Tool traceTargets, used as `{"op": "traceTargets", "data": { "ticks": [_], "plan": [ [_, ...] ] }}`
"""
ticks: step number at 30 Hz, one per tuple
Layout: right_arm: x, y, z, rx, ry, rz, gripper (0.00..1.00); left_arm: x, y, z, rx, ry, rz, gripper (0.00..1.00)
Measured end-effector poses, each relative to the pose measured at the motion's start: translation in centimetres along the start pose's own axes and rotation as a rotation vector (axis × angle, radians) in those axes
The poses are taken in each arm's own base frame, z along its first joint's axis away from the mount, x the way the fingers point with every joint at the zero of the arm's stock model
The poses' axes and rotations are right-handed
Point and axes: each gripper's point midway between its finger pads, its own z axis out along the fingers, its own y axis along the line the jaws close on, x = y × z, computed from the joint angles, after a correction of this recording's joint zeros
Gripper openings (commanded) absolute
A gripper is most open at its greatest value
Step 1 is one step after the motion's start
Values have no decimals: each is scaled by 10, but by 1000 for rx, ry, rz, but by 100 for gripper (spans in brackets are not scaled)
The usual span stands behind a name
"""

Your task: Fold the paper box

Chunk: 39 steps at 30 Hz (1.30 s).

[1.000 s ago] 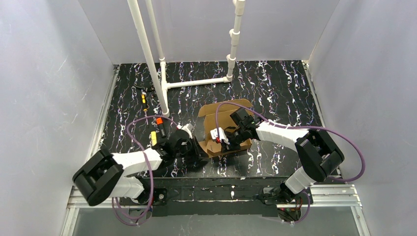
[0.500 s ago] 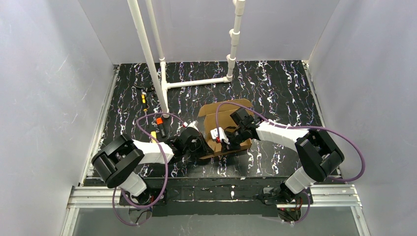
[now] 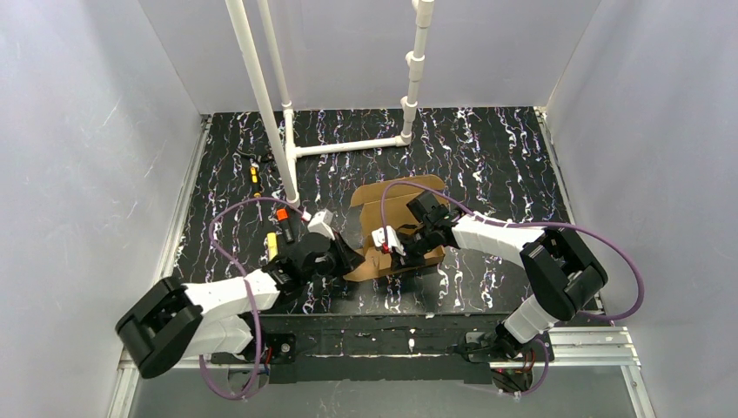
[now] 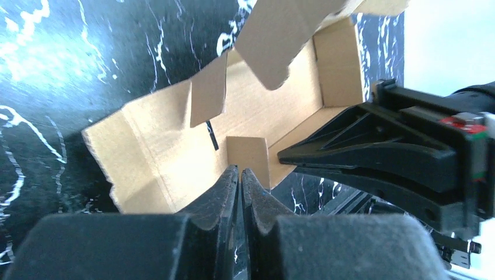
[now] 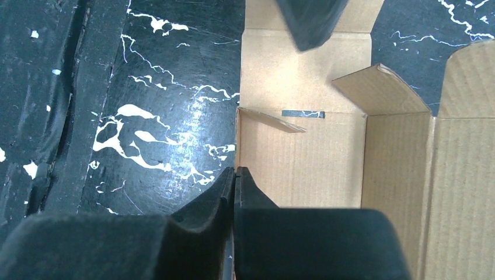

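The left tool (image 4: 240, 174) is closed tight at a tab of the paper box (image 4: 169, 146); the right tool (image 5: 234, 174) pinches its side wall. Flaps stand open.

Top external: high and behind, facing down over the whole table (image 3: 487, 148). Left wrist: very near and low, looking into the paper box (image 4: 175, 146) at frame centre. Right wrist: very near, looking down on one box wall. Shared by all three: the box interior.
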Motion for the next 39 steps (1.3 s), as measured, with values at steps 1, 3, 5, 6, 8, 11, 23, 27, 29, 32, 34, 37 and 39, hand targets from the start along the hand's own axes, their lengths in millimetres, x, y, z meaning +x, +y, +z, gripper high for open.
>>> {"op": "traceTargets", "data": {
  "ticks": [1,3,5,6,8,11,23,27,29,32,34,37,39],
  "plan": [
    [0,0,0,0,0,0,11,-6,0,-4,1,-26,9,6],
    [0,0,0,1,0,0,11,-18,0,-9,2,-68,21,6],
    [0,0,0,0,0,0,11,-31,6,-11,-16,-106,26,6],
    [0,0,0,0,0,0,11,-35,10,-11,-31,-116,28,5],
    [0,0,0,0,0,0,11,-41,22,-9,-73,-122,29,5],
    [0,0,0,0,1,1,11,-47,35,-2,-127,-114,27,5],
    [2,0,1,-1,5,4,11,-34,22,35,-84,43,34,1],
    [2,0,1,-2,6,5,11,-22,23,41,-67,92,11,1],
    [2,0,1,-2,6,5,11,-18,22,44,-57,107,-2,1],
    [2,0,1,-3,5,4,11,-14,22,48,-48,122,-20,1],
    [2,0,1,-2,6,5,11,-12,22,51,-43,127,-29,1],
    [3,0,2,-3,6,5,11,-11,21,55,-42,128,-46,1],
    [3,0,2,-3,6,5,11,-11,21,59,-44,129,-57,1]
  ]
}}
